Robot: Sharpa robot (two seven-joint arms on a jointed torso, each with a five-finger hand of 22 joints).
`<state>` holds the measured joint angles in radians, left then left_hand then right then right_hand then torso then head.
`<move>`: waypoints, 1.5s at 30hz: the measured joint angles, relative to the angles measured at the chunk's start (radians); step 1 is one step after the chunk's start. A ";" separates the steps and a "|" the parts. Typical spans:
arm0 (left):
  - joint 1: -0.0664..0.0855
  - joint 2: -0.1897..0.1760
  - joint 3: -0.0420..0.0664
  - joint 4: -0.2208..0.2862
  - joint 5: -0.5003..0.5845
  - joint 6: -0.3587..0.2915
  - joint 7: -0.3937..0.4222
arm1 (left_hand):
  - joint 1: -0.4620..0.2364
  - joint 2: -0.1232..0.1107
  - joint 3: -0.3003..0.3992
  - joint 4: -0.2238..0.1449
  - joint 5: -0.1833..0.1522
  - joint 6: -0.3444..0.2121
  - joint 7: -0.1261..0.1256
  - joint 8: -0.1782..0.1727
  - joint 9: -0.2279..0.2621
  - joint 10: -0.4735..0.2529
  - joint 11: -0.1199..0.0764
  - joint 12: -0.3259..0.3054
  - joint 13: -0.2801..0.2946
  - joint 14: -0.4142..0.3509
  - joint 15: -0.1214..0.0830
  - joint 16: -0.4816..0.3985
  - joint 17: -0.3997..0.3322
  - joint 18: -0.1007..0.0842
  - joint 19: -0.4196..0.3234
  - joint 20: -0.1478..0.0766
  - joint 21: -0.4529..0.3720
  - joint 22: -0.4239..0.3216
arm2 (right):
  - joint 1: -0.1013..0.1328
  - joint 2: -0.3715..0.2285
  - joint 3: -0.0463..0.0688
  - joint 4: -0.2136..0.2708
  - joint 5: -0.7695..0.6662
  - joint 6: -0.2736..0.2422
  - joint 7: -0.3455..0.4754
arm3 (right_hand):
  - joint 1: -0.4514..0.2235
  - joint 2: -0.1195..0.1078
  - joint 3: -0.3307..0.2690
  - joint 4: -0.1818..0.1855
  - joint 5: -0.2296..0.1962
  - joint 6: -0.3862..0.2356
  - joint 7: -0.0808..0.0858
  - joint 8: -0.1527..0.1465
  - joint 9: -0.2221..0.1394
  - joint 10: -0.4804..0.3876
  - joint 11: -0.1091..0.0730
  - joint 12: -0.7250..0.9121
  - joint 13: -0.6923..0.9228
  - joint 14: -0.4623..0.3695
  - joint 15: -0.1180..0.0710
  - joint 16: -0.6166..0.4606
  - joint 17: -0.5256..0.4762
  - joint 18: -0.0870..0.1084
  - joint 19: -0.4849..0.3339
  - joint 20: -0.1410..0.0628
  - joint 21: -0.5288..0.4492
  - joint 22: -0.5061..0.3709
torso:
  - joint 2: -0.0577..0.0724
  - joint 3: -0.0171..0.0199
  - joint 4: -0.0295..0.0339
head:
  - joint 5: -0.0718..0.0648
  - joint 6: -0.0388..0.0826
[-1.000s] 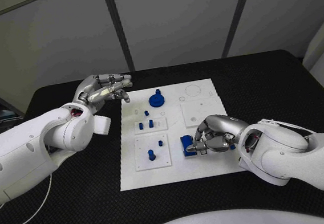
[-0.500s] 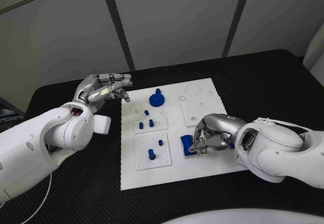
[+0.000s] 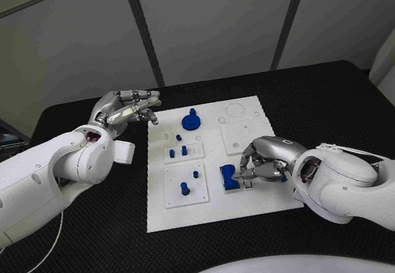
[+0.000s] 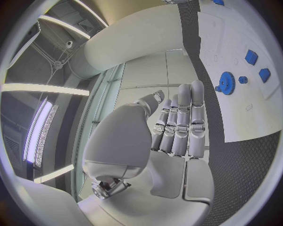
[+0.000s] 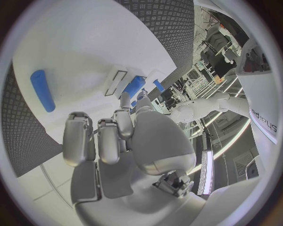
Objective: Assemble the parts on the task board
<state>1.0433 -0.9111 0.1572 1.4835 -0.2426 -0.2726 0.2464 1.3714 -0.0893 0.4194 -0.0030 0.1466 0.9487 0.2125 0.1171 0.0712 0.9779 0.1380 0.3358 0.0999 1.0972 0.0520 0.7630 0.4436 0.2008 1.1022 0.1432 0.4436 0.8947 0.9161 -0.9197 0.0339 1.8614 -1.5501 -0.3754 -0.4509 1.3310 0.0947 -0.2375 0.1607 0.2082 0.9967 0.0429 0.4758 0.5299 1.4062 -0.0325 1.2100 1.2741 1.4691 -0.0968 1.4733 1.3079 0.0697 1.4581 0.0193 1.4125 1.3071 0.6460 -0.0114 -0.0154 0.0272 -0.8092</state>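
Observation:
The white task board (image 3: 258, 201) lies in the middle of the black table. On it are a blue gear (image 3: 191, 121), small blue pegs (image 3: 185, 150) in its raised plates, and a blue block (image 3: 229, 176). My right hand (image 3: 263, 161) hovers low over the board just right of the block, its fingers bent and their tips close beside it, with nothing held between them. In the right wrist view the right hand (image 5: 118, 141) is bare, with a blue piece (image 5: 134, 86) just past its fingertips. My left hand (image 3: 128, 109) is raised off the board's far left corner, holding nothing. The gear (image 4: 226, 83) lies beyond its straight fingers (image 4: 179, 122).
One pale square plate (image 3: 241, 136) and some round outlines (image 3: 236, 109) take up the board's far right part. Bare black table (image 3: 334, 101) runs round the board. Another blue piece (image 5: 42, 90) lies near the board's edge in the right wrist view.
My right hand has drawn back a little to the right, off the blue block, so more of the block shows. The left hand has stayed where it was.

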 measured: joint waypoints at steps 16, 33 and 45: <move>0.000 -0.004 0.000 -0.001 0.000 0.000 -0.001 | 0.000 0.000 0.000 0.000 0.000 0.000 0.000 0.000 0.000 0.000 0.000 0.000 0.000 0.000 0.000 0.000 0.000 0.000 0.000 0.000 0.000 0.000 | 0.052 -0.205 0.037 0.001 0.211 0.024 0.112 | 0.048 -0.007 0.001 0.004 0.053 -0.040 0.056 -0.201 -0.095 -0.084 0.052 -0.150 -0.103 -0.004 0.036 -0.071 0.000 0.000 -0.058 0.029 -0.086 -0.115 | -0.001 -0.0009 -0.0011 | -0.031 0.006; -0.001 -0.003 -0.001 0.000 0.000 0.000 0.000 | 0.000 0.000 0.000 0.000 0.000 -0.004 0.004 0.000 0.000 -0.004 0.004 0.000 0.000 0.000 0.000 0.000 0.000 0.000 -0.004 0.004 0.000 -0.002 | 0.033 -0.207 0.038 0.010 0.029 0.121 0.028 | 0.031 -0.025 -0.034 0.039 0.053 0.009 0.049 -0.227 -0.118 -0.079 0.047 -0.153 -0.110 -0.004 0.036 -0.071 0.000 0.000 -0.053 0.033 -0.086 -0.116 | -0.006 0.0020 -0.0083 | -0.048 0.011; -0.001 -0.004 -0.001 0.000 0.000 0.000 0.000 | 0.000 0.000 0.000 0.000 0.000 -0.004 0.004 0.000 0.000 -0.004 0.004 0.000 0.000 0.000 0.000 0.000 0.000 0.000 -0.004 0.004 0.000 -0.001 | 0.005 -0.179 0.037 -0.010 -0.026 0.149 -0.020 | 0.027 -0.029 -0.038 0.048 0.056 0.020 0.045 -0.232 -0.118 -0.079 0.047 -0.153 -0.109 -0.004 0.036 -0.071 0.000 0.000 -0.053 0.033 -0.086 -0.114 | -0.005 0.0019 -0.0071 | -0.050 0.012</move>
<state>1.0426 -0.9147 0.1564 1.4832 -0.2426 -0.2728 0.2464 1.3714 -0.0893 0.4194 -0.0030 0.1466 0.9450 0.2162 0.1171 0.0712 0.9741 0.1417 0.3358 0.1001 1.0972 0.0522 0.7630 0.4438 0.2007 1.0986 0.1468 0.4436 0.8933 0.9210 -1.0992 0.0712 1.8509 -1.5763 -0.2263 -0.4713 1.3578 0.0658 -0.2753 0.2091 0.2647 1.0163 0.0877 0.2436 0.4114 1.3274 0.0141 1.0568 1.1646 1.4650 -0.0607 1.4025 1.3076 0.0697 1.4046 0.0520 1.3270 1.1928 0.6415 -0.0095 -0.0225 -0.0223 -0.7970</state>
